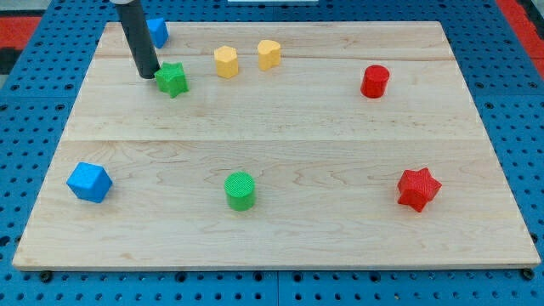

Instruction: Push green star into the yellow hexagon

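The green star (172, 79) lies near the view's top left on the wooden board. The yellow hexagon (225, 61) stands to its right and slightly higher, a short gap apart. My tip (147, 74) is just to the left of the green star, touching or almost touching its left edge. The rod rises from there to the view's top.
A yellow heart (269, 53) sits right of the hexagon. A blue block (156, 31) is behind the rod at the top. A red cylinder (375, 82), red star (418, 188), green cylinder (240, 190) and blue cube (89, 182) lie elsewhere. The board's left edge (81, 85) is near.
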